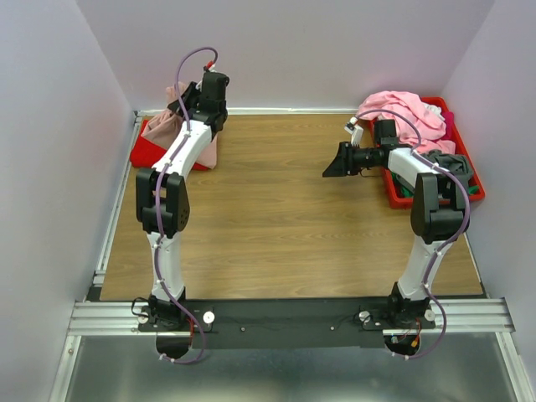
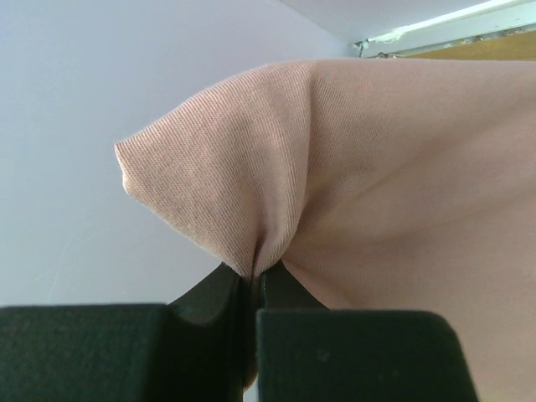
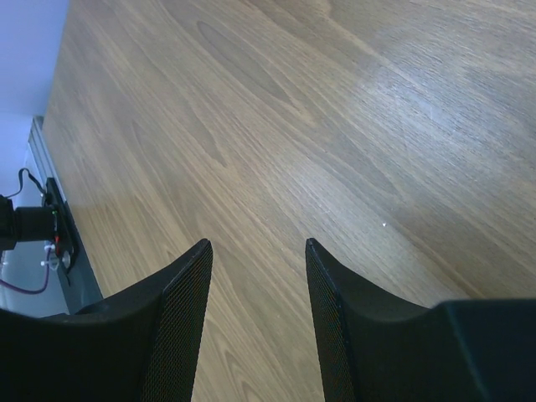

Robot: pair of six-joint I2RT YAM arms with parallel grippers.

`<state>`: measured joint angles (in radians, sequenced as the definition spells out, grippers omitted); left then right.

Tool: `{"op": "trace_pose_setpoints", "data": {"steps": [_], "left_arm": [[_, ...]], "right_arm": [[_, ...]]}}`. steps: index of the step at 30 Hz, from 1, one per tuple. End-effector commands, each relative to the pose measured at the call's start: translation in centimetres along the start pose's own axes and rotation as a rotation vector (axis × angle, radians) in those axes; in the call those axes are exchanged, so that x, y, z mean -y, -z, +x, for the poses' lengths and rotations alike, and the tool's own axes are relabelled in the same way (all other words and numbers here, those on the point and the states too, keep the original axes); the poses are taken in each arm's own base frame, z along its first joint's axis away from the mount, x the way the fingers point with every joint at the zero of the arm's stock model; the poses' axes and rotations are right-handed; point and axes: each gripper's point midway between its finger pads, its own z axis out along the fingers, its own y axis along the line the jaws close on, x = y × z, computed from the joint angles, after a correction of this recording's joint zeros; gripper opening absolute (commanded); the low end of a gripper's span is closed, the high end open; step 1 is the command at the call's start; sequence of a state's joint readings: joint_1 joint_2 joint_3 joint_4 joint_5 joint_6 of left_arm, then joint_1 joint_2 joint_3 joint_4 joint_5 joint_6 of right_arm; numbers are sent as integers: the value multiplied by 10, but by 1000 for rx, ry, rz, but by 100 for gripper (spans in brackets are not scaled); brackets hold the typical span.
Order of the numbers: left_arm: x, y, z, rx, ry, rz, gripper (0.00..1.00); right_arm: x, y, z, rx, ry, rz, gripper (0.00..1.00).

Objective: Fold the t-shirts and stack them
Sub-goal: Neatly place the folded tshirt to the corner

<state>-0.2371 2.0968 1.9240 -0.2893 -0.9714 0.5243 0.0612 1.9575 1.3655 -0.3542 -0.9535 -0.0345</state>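
Left pincer [image 2: 254, 289]: clenched on a pinch of dusty-pink cloth, its two dark fingers pressed together with the fabric bunched between them.
Dusty-pink t-shirt [image 2: 377, 167]: far left corner of the surface, close to the back wall. One fold is gathered to a soft point at the fingers, and the rest spreads right and down from there.
Red t-shirt [image 1: 144, 155]: flat in the same far left corner, showing under and to the left of the pink one.
Left arm: stretched from its near base out to the far left, partly covering both shirts from above.
Right pincer [image 3: 258, 244]: released, fingers spread with bare wood showing between them and nothing in the gap.
Right arm: bent over the right side, its pincer pointing left, just beside the bin.
Surface [image 1: 276, 218]: wood grain, bare in the middle between the two arms.
Bin [image 1: 400, 199]: red plastic, at the far right edge.
Light pink t-shirt [image 1: 402, 113]: heaped loose at the far end of the bin, spilling over its rim.
Magenta t-shirt [image 1: 450, 126]: just right of the pink heap.
Grey t-shirt [image 1: 452, 161]: crumpled nearer, partly behind the right arm.
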Motion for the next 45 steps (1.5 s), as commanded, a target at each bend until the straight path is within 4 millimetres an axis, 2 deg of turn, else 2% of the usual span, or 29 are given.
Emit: {"op": "trace_pose_setpoints", "data": {"steps": [1, 16, 21, 30, 40, 45], "left_arm": [[-57, 14, -23, 47, 104, -106, 0], [-62, 10, -34, 82, 90, -141, 0], [-54, 6, -35, 88, 70, -134, 0], [-31, -9, -33, 95, 38, -105, 0], [7, -26, -27, 96, -1, -49, 0], [16, -32, -24, 93, -8, -37, 0]], "right_arm": [[-1, 2, 9, -14, -37, -20, 56], [3, 2, 11, -17, -53, -18, 56], [3, 2, 11, -17, -53, -16, 56], [4, 1, 12, -19, -54, -15, 56], [7, 2, 12, -17, -57, -10, 56], [7, 2, 13, -19, -60, -12, 56]]}}
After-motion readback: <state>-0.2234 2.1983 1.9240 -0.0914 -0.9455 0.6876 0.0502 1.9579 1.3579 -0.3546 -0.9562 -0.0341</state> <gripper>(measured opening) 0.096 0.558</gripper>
